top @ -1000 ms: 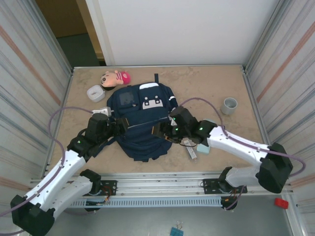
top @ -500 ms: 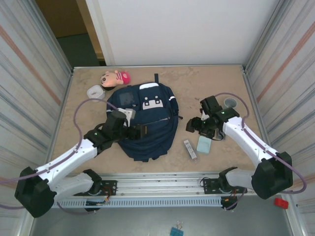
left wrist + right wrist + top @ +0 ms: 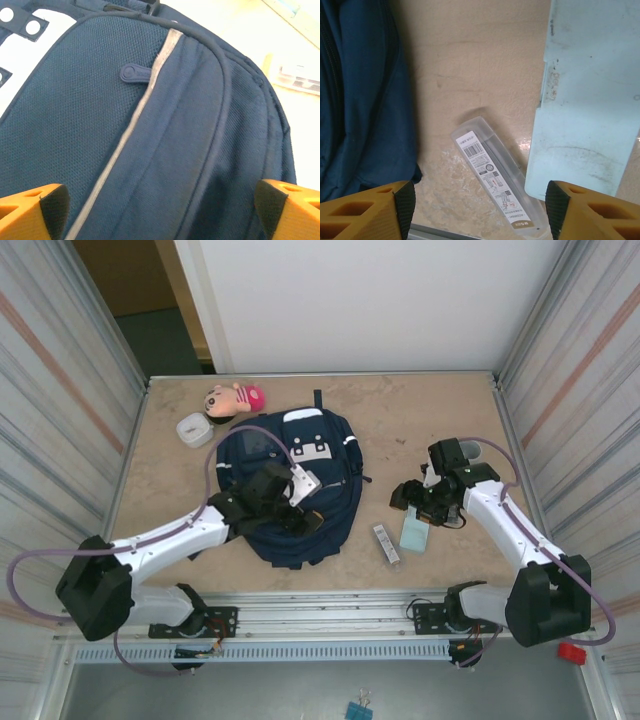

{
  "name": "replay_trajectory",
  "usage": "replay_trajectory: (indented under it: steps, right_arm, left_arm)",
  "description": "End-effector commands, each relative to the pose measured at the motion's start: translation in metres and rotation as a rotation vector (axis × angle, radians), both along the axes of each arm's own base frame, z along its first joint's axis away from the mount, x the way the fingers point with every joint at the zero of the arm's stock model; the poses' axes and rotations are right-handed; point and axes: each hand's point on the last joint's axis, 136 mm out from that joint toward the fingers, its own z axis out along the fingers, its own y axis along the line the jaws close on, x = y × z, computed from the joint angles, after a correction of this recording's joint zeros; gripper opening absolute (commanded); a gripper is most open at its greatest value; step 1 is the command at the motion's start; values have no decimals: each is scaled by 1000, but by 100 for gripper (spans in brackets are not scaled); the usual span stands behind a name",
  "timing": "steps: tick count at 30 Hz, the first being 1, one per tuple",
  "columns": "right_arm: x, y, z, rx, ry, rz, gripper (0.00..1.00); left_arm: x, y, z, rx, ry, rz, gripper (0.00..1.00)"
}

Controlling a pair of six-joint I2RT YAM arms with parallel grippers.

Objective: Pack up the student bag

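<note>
- Near edge: 1 clear pen case point(image 3: 386, 544), with 1 pale blue pad point(image 3: 413, 533) just beside it. The case's barcode label is seen by the right wrist camera and shows from above too.
- Right gripper point(image 3: 480, 212): fingers part open above the case, nothing between them.
- Left gripper point(image 3: 160, 215): fingers wide apart over the front pocket. Its camera shows 1 zip pull point(image 3: 134, 73) by the pale stripe.
- 1 student bag point(image 3: 295, 490), flat at mid-table.
- Far left: 1 white tub point(image 3: 194, 429), 1 doll point(image 3: 235, 398).

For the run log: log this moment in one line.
left pincer open over student bag | right pincer open over clear case beside blue pad
</note>
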Motion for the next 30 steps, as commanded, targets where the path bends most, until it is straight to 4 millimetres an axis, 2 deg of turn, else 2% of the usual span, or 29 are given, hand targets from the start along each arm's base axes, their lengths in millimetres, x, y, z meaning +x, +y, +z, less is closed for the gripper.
replay_trajectory:
  steps: [1, 5, 11, 15, 20, 24, 25, 27, 29, 30]
  right_arm:
    - [-1, 3, 5, 27, -31, 27, 71]
    - [2, 7, 8, 53, -48, 37, 71]
    - [5, 15, 10, 97, -61, 52, 71]
    - [6, 15, 10, 100, -64, 52, 71]
    - [8, 17, 11, 113, -68, 55, 72]
    - [10, 18, 12, 118, -75, 56, 72]
    - [10, 17, 13, 118, -77, 53, 72]
    - [11, 16, 13, 114, -82, 48, 72]
    - [12, 12, 14, 110, -87, 35, 72]
    - [13, 9, 13, 108, -87, 25, 72]
  left_arm:
    - [10, -7, 21, -2, -88, -64, 97]
    - [3, -13, 24, -52, -83, -169, 95]
    - [9, -6, 29, -143, -30, -202, 93]
    - [7, -1, 13, -65, -22, -264, 94]
    - [13, 10, -13, 57, 8, -259, 96]
    - [26, 16, -24, 108, -18, -213, 97]
    - [31, 18, -25, 117, -30, -192, 95]
    - [38, 22, -25, 121, -48, -163, 85]
    - [40, 22, -22, 111, -60, -159, 60]
    - [40, 21, -19, 103, -69, -158, 53]
